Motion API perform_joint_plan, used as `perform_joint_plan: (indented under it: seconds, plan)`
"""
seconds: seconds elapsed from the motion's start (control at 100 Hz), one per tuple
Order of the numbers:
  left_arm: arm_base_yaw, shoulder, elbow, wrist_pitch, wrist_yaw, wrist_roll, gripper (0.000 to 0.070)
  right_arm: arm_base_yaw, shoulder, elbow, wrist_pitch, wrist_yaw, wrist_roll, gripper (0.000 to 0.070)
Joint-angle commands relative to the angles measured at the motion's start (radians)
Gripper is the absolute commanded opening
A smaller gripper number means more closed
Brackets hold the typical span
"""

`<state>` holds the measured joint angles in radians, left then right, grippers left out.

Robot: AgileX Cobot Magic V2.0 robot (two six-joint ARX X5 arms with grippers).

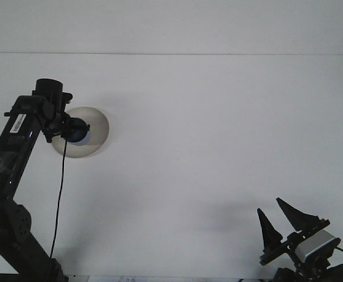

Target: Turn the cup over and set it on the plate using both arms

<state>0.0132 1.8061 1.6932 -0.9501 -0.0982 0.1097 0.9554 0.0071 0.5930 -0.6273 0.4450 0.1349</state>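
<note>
A dark blue cup (77, 131) hangs over the pale round plate (96, 135) at the left of the white table. My left gripper (69, 130) is shut on the cup, reaching in from the left with its black arm covering the plate's left part. Whether the cup touches the plate I cannot tell. My right gripper (286, 220) stands open at the bottom right corner, its two pointed black fingers spread apart with nothing between them, far from the cup and plate.
A black cable (59, 200) hangs down from the left arm's wrist toward the table's front edge. The table's back edge (218, 54) runs across the top of the view.
</note>
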Motion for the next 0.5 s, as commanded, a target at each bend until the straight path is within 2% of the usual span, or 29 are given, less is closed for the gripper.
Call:
perform_joint_plan:
  seconds: [0.0, 0.37, 0.43, 0.49]
  plan:
    - [0.007, 0.048, 0.043, 0.011, 0.014, -0.021, 0.0006, 0.011, 0.000, 0.007, 0.004, 0.000, -0.006, 0.0390]
    - [0.026, 0.145, 0.078, 0.048, 0.013, -0.026, 0.0012, 0.011, 0.000, 0.007, -0.001, 0.000, -0.005, 0.0390]
    - [0.027, 0.145, 0.078, 0.053, 0.013, -0.037, 0.0047, 0.011, 0.000, 0.007, -0.001, 0.000, -0.004, 0.0390]
    - [0.029, 0.145, 0.080, 0.052, 0.013, -0.052, 0.0176, 0.011, 0.000, 0.007, -0.001, 0.000, -0.005, 0.0390]
